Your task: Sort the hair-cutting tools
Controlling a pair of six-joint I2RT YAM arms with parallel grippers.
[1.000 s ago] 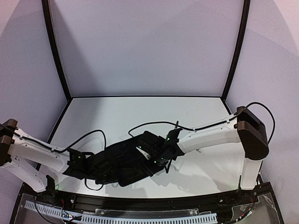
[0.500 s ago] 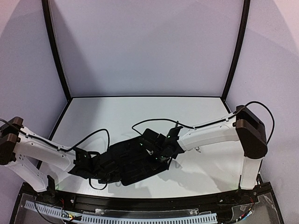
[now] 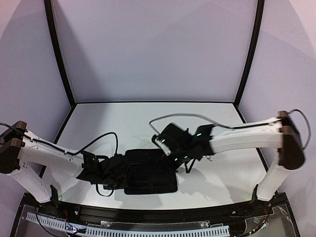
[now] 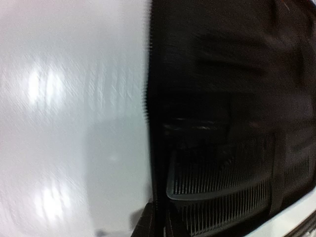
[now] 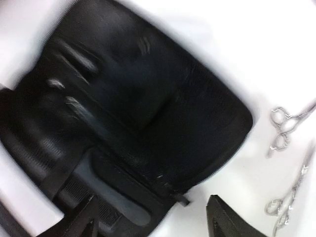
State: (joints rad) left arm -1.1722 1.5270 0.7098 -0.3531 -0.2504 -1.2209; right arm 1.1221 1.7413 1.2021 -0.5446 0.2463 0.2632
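"Top external first, biggest thing down," says Mia. "What lies there?"

"A white table [image 3: 123,123], and on its near middle a flat black case [image 3: 150,173] with its inner straps showing. The left arm [image 3: 49,158] comes in from the left and the right arm [image 3: 242,138] from the right. Both end at the case."

"How does the left tool stand?"

"The left gripper [image 3: 114,174] sits low at the case's left edge. Its wrist picture is badly smeared (bare table on one side, comb teeth inside the case on the other). I cannot tell whether the jaws stand apart or closed, nor whether they touch the case."

"And the right?"

"The right gripper [image 5: 152,202] hangs above the case's right edge, fingers spread wide with nothing between them. A zip pull [image 5: 181,199] shows on the rim beneath."

"Where are the cutting tools?"

"The right wrist view shows two thin silver pairs on the bare table, just right of the case and clear of its rim. The upper scissors [image 5: 281,129] have their rings nearer the case and their blades pointing away. The lower scissors [image 5: 285,203] lie beside them the same way, not touching them. Both are blurred."
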